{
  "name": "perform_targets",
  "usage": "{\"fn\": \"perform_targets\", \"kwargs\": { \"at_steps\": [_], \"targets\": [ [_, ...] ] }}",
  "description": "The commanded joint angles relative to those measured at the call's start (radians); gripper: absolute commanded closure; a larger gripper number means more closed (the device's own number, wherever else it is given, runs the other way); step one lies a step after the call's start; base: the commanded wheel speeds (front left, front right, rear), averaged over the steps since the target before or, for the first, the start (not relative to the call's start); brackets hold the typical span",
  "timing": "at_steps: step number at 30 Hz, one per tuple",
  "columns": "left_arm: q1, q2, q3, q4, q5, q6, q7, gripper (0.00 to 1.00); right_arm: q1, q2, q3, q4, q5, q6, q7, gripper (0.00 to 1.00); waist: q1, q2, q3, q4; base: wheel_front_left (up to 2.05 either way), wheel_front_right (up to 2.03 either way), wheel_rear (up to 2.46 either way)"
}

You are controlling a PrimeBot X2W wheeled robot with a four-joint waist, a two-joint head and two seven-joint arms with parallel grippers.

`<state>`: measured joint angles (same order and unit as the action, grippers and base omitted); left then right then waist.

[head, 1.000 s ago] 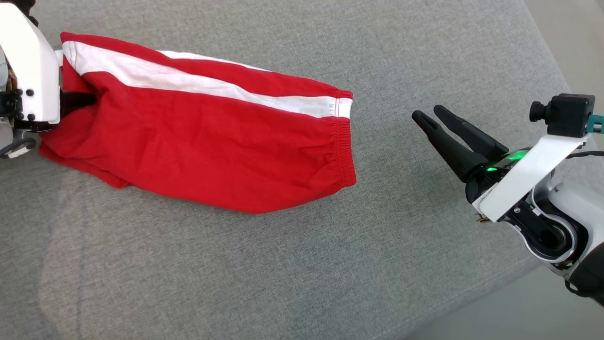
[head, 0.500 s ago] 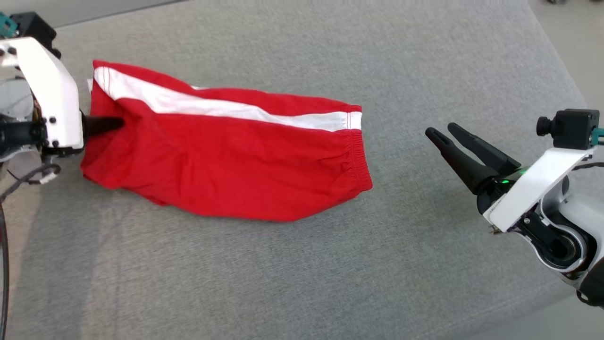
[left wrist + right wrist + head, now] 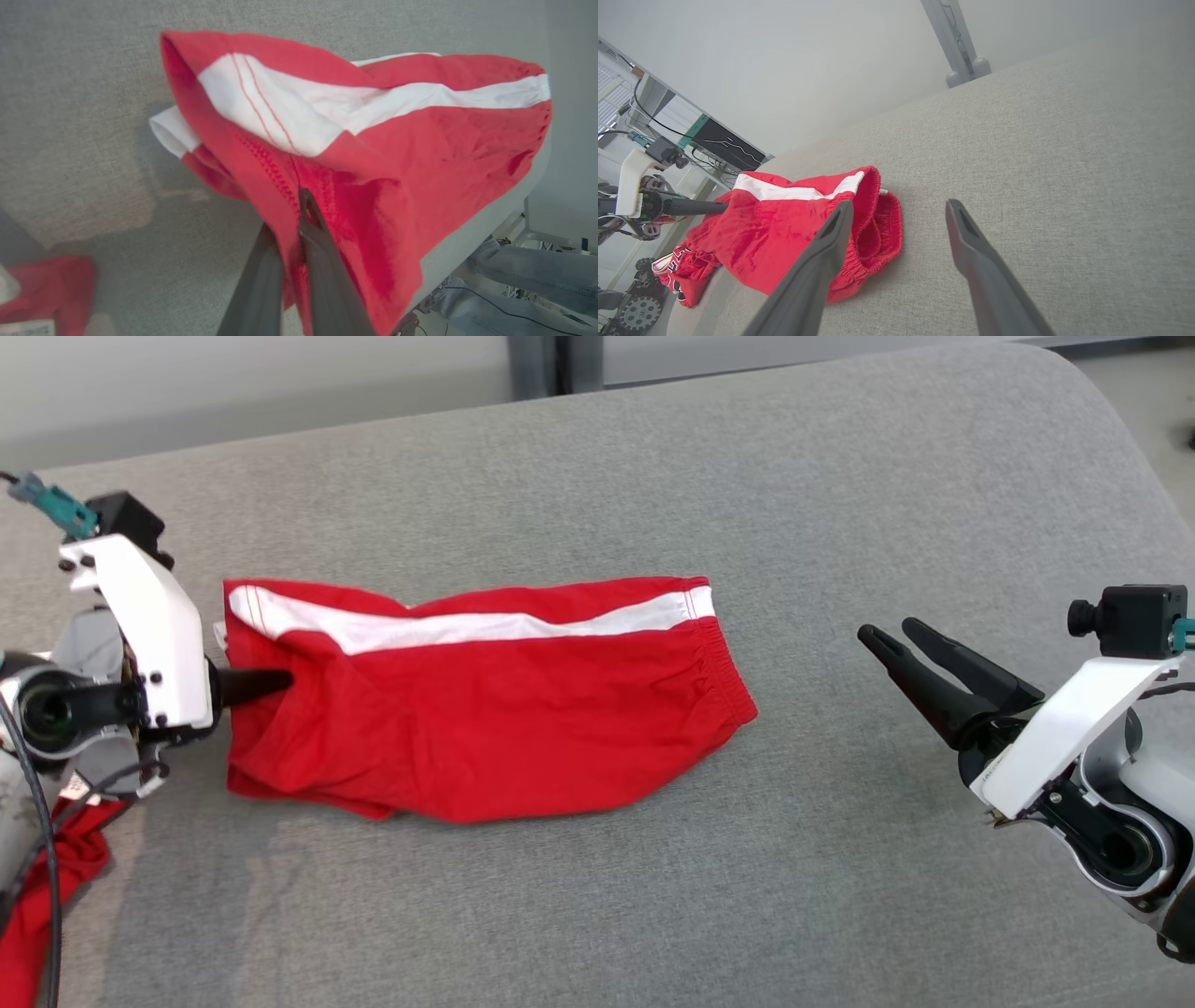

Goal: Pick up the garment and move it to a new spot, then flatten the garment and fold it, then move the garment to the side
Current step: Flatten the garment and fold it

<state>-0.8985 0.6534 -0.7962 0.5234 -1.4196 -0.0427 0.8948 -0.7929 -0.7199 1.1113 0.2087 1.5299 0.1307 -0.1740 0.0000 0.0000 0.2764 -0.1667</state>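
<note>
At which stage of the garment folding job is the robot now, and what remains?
Looks done: the red shorts lie folded in half on the grey surface. In hand: the left gripper is shut on their left end, probably to drag them aside; the right gripper is open, apart from the cloth. Left: place the shorts at the side and release.

Left gripper point(image 3: 285, 680), clamped on the red garment point(image 3: 485, 709), has carried its left end rightward, slackening the cloth and buckling the white stripe point(image 3: 467, 627). The head camera has swung up, bringing the grey cushion's far edge point(image 3: 653, 406) into view.
</note>
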Motion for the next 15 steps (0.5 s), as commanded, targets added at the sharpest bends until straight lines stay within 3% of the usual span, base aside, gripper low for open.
{"fn": "perform_targets", "kwargs": {
  "at_steps": [1, 13, 14, 15],
  "targets": [
    [0.021, 0.005, 0.002, -0.003, -0.008, 0.007, -0.008, 1.00, 0.007, -0.002, 0.001, 0.002, 0.003, 0.000, 0.005, 0.00, 0.0000, 0.0000, -0.013, 0.017, 0.00, 0.00, 0.00],
    [0.110, 0.020, -0.004, 0.019, 0.002, -0.004, -0.061, 1.00, 0.024, -0.008, 0.008, 0.008, 0.010, 0.000, 0.022, 0.00, 0.0000, 0.0000, -0.050, 0.037, 0.00, 0.00, 0.00],
    [0.113, 0.018, -0.006, 0.021, 0.003, -0.004, -0.063, 0.80, 0.024, -0.008, 0.009, 0.008, 0.010, 0.000, 0.025, 0.00, 0.0000, 0.0000, -0.052, 0.036, 0.00, 0.00, 0.00],
    [0.116, 0.018, -0.009, 0.023, 0.008, -0.004, -0.067, 0.41, 0.025, -0.008, 0.010, 0.008, 0.010, 0.000, 0.025, 0.00, 0.0000, 0.0000, -0.056, 0.036, 0.00, 0.00, 0.00]
  ]
}}
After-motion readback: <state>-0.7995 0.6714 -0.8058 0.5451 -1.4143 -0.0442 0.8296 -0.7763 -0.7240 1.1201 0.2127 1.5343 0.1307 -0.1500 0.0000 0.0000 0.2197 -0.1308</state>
